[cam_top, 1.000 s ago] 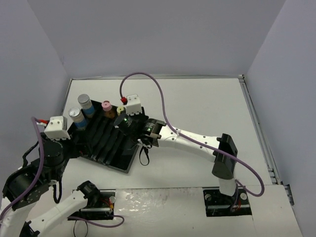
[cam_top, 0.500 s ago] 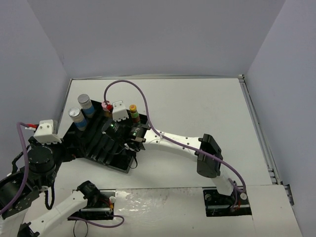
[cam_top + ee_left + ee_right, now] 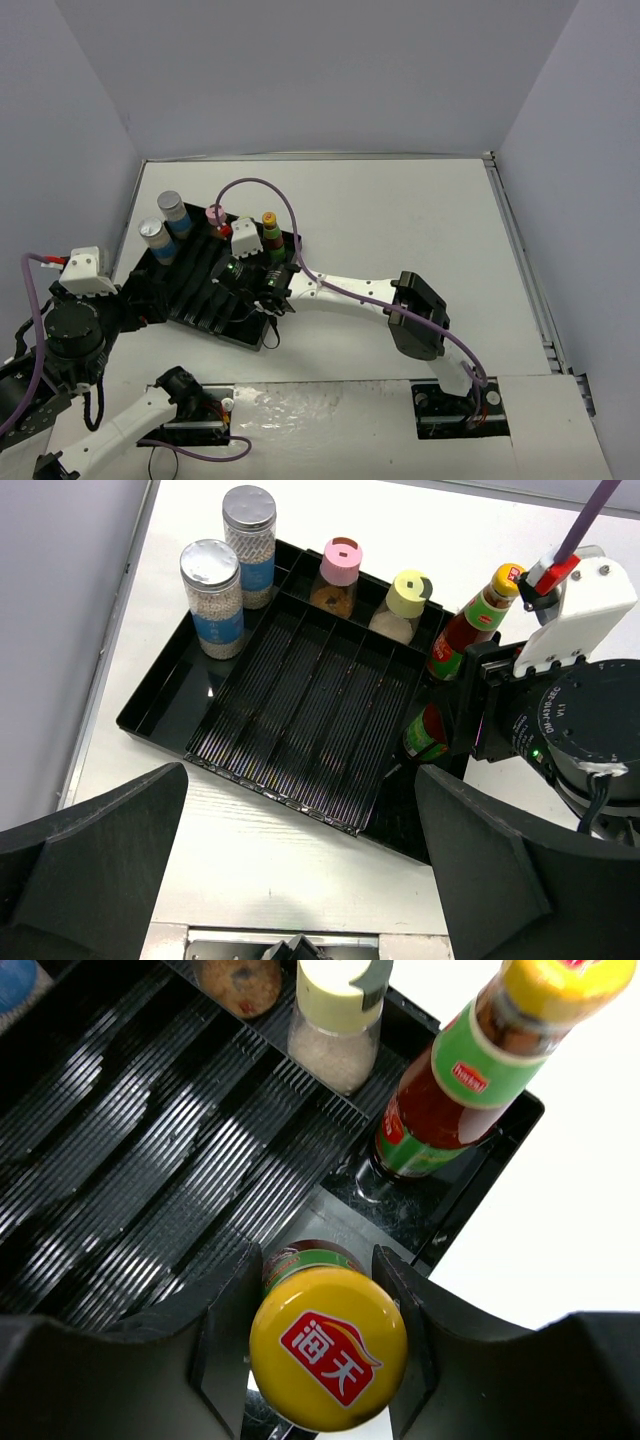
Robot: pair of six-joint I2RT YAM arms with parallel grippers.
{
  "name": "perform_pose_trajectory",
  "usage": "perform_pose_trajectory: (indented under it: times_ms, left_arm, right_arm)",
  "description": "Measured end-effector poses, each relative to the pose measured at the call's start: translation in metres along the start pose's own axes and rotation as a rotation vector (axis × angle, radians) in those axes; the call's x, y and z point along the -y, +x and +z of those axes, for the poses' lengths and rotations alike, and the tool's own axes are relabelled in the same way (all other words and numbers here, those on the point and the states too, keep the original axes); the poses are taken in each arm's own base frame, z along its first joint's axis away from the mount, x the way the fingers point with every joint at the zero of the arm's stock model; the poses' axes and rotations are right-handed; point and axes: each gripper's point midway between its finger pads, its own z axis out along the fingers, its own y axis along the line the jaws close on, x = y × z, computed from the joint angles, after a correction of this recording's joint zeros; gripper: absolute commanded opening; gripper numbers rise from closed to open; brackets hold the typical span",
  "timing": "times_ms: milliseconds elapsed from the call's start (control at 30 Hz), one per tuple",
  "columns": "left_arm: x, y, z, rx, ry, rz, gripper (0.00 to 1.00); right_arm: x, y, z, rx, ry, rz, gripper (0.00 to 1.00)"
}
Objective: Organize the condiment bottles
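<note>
The right wrist view showed the right gripper [image 3: 318,1260] clamped around a yellow-capped sauce bottle [image 3: 328,1348] in the black tray's [image 3: 120,1160] right-end compartment, just near of the second sauce bottle [image 3: 445,1080]. From overhead the wrist hid it. The left gripper [image 3: 300,780] gaped wide and empty at the tray's near-left.

Black ridged tray [image 3: 200,287] lies skewed on the left part of my white surface [image 3: 420,210], close to the left wall [image 3: 70,120]. Floor ribs run lengthwise and look glossy; dividers form small compartments along its far side
</note>
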Motion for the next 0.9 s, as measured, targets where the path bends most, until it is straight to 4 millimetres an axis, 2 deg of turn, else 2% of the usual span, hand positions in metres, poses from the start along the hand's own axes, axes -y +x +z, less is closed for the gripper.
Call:
perform_pose_trajectory:
  times_ms: [67, 267, 400, 500, 567, 767, 900]
  left_arm:
    - [0.0, 0.001, 0.0, -0.002, -0.001, 0.001, 0.95]
    - [-0.001, 0.001, 0.0, -0.004, -0.004, 0.0, 0.95]
    - [-0.001, 0.002, 0.0, -0.006, -0.005, 0.001, 0.95]
    - [-0.001, 0.002, 0.0, -0.006, -0.005, 0.001, 0.95]
    - [-0.001, 0.002, 0.0, -0.006, -0.005, 0.001, 0.95]
    - [-0.001, 0.002, 0.0, -0.006, -0.005, 0.001, 0.95]
    - [-0.001, 0.002, 0.0, -0.006, -0.005, 0.001, 0.95]
  right_arm:
    - [0.001, 0.006, 0.002, -0.006, 0.004, 0.002, 0.0]
    - [-0.001, 0.005, 0.004, 0.009, -0.001, 0.023, 0.02]
    - [-0.003, 0.006, 0.003, 0.011, -0.006, 0.025, 0.17]
    - [-0.005, 0.006, 0.003, 0.016, -0.007, 0.026, 0.43]
    - [-0.005, 0.006, 0.002, 0.02, -0.005, 0.027, 0.53]
    - [-0.008, 0.007, 0.001, 0.027, -0.005, 0.046, 0.67]
    - [-0.009, 0.008, -0.002, 0.029, -0.002, 0.047, 0.71]
